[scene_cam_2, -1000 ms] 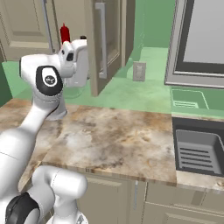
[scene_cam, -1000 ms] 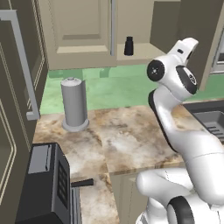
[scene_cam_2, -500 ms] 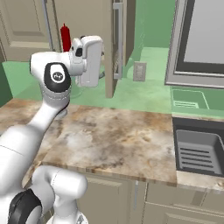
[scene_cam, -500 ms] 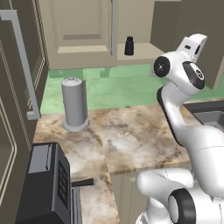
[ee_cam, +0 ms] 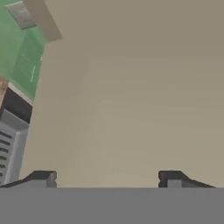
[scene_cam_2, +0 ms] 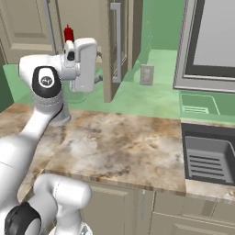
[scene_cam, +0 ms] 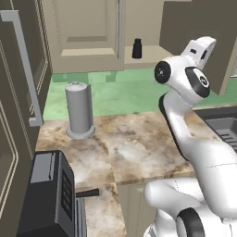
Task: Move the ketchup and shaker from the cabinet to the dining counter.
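Note:
The black shaker [scene_cam: 137, 48] stands on the shelf of the open tan cabinet [scene_cam: 88, 32]. In the right base view only the red top of the ketchup [scene_cam_2: 69, 34] shows, behind my white hand [scene_cam_2: 85, 64]. My hand is raised in front of the cabinet, right of the shaker and apart from it. My gripper [ee_cam: 108, 179] is open, its two dark fingertips [ee_cam: 43, 178] wide apart with nothing between them. It faces a plain tan cabinet door panel [ee_cam: 131, 96] at close range. The dining counter is out of view.
A tall grey cylinder [scene_cam: 79, 109] on a round base stands on the marble worktop [scene_cam: 139, 148]. A black coffee machine sits at the near left. An open door with a bar handle [scene_cam_2: 117, 46] juts out. A sink [scene_cam_2: 206, 156] lies at the right.
My arm has hardly moved, and the hand stays raised, facing a tan cabinet panel. The shaker and ketchup have stayed put.

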{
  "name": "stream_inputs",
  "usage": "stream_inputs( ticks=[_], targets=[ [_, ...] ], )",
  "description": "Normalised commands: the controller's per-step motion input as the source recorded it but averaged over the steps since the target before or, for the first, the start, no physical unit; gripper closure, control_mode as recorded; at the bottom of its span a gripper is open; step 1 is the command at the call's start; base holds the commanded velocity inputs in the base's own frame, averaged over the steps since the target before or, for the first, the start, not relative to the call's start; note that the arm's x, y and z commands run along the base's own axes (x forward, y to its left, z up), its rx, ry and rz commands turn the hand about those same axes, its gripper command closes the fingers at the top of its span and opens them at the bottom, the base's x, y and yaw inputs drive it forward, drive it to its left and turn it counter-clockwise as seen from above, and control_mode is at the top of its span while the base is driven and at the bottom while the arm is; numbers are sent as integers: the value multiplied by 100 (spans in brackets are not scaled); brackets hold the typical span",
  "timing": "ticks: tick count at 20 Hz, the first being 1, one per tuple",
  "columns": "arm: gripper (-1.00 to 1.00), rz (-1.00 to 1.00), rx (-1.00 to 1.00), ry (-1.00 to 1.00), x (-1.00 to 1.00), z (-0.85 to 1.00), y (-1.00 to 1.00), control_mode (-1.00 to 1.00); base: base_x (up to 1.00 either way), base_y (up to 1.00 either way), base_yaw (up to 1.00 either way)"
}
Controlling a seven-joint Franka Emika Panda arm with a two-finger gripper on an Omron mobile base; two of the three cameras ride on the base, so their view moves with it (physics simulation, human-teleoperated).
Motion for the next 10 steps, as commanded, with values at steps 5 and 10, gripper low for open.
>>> stream_inputs(
  ticks=[5,10],
  targets=[
    [-100,-9,11,-25,-63,-6,84,-100,0,0,0],
    [-100,-9,14,-31,-50,-5,96,-100,0,0,0]
  ],
)
